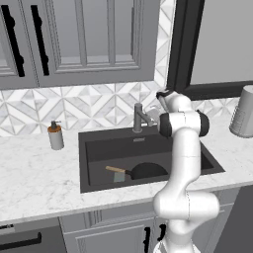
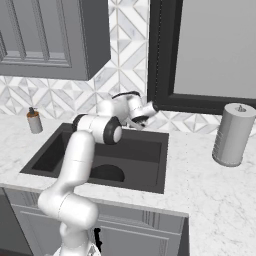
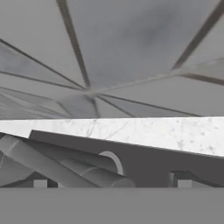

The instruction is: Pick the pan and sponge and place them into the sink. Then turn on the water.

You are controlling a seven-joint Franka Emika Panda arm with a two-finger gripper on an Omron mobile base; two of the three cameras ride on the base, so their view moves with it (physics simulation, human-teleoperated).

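The black pan (image 1: 147, 171) lies inside the dark sink (image 1: 99, 148), its wooden handle pointing left. The small sponge (image 1: 119, 177) rests on the basin floor right beside that handle. In the right base view the pan (image 2: 107, 173) shows partly behind my arm in the sink (image 2: 150, 150). My gripper (image 1: 159, 97) (image 2: 150, 108) is raised at the back of the basin beside the grey faucet (image 1: 140, 117), pointing at the tiled wall. In the hand view the gripper (image 3: 112, 183) is open and holds nothing, with the faucet (image 3: 65, 168) low on the left. No water is in view.
A grey soap dispenser (image 1: 55, 136) (image 2: 34, 121) stands on the marble counter left of the sink. A paper towel roll (image 2: 232, 134) (image 1: 243, 117) stands to the right. Upper cabinets and a dark window frame (image 2: 165, 55) hang close above the hand.
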